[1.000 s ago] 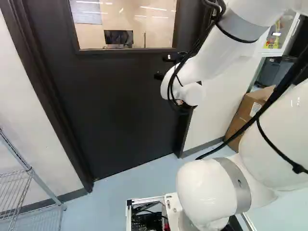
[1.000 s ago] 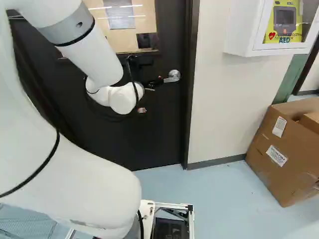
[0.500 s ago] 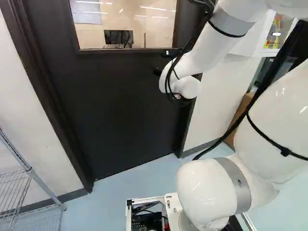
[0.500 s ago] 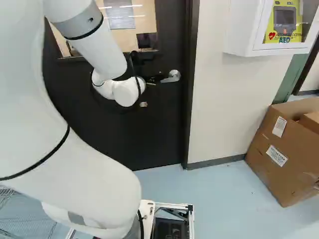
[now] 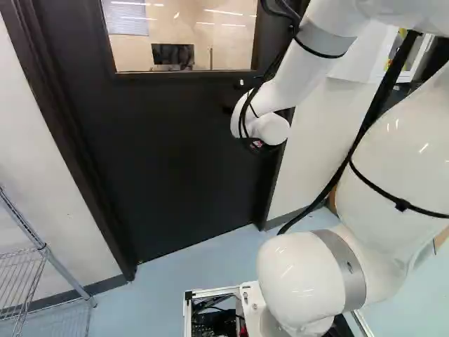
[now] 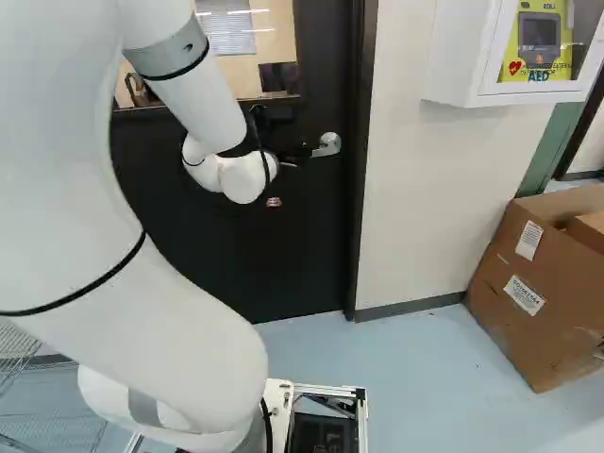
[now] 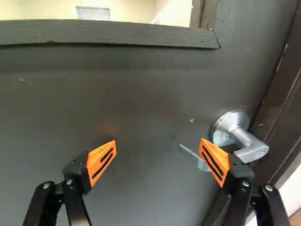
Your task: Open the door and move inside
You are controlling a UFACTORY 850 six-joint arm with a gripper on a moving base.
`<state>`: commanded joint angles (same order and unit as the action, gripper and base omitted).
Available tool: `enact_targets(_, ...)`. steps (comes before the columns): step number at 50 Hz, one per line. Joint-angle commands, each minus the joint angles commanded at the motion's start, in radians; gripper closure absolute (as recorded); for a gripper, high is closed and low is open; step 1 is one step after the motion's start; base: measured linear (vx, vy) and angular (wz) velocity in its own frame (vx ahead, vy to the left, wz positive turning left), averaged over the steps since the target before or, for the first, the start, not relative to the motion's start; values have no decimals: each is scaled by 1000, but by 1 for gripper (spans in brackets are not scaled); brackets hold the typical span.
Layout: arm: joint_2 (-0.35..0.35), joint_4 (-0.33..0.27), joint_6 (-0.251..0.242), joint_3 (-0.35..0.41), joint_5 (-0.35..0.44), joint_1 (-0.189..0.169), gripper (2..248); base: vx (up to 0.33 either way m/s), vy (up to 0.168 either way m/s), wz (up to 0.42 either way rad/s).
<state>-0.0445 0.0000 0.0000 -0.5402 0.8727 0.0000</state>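
A dark, closed door (image 5: 161, 168) ahead; near its right edge, a silver lever (image 7: 256, 151) passes partly behind my spread, empty fingers (image 7: 101, 165). I expect slick, rigid metal, spring-stiff, best taken near its free end.

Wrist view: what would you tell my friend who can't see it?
The robot's open tool, two orange pads wide apart, points at a dark door. A silver handle shows beyond one pad, near the door's edge, and part of a window shows too.
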Motion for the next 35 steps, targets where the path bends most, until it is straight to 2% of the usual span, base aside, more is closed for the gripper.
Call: enact_targets(35, 70, 0, 0, 13, 0, 0, 3, 0, 0, 0)
